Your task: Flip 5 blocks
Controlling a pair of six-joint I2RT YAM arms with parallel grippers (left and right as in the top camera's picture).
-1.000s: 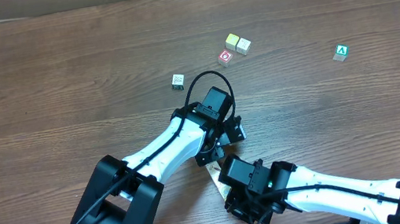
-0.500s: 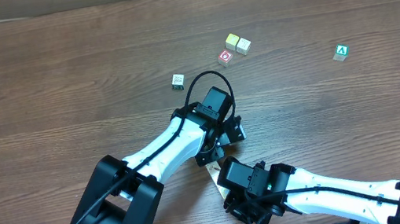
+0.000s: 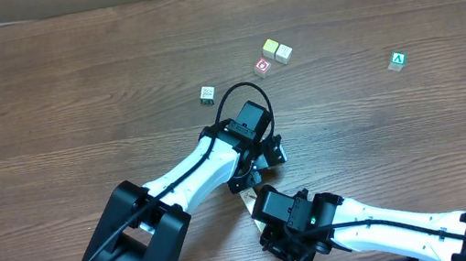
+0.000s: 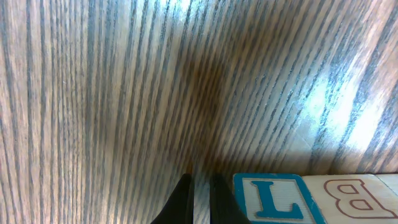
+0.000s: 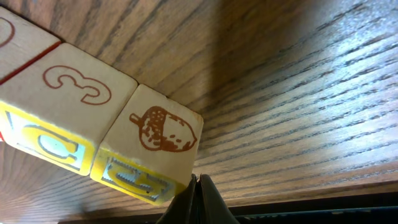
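Observation:
A row of pale wooden blocks [image 3: 248, 199] lies between my two arms near the table's front edge, mostly hidden under them from overhead. In the right wrist view the acorn block [image 5: 158, 140] ends the row, beside a block with a red 3 [image 5: 68, 99]. My right gripper [image 5: 199, 186] is shut, its tips against the acorn block's lower corner. In the left wrist view a block with a blue L [image 4: 273, 199] sits next to one with a brown B [image 4: 351, 196]. My left gripper [image 4: 205, 196] is shut and empty, just left of the L block.
Further back on the table are a small cube [image 3: 207, 94], a red-framed cube [image 3: 263, 67], a yellow-topped cube [image 3: 271, 48] touching a cream one [image 3: 283, 52], and a green A cube [image 3: 398, 60] far right. The table's front edge [image 5: 298, 202] runs close by.
The right arm has not moved. The left arm and the far cubes have not moved.

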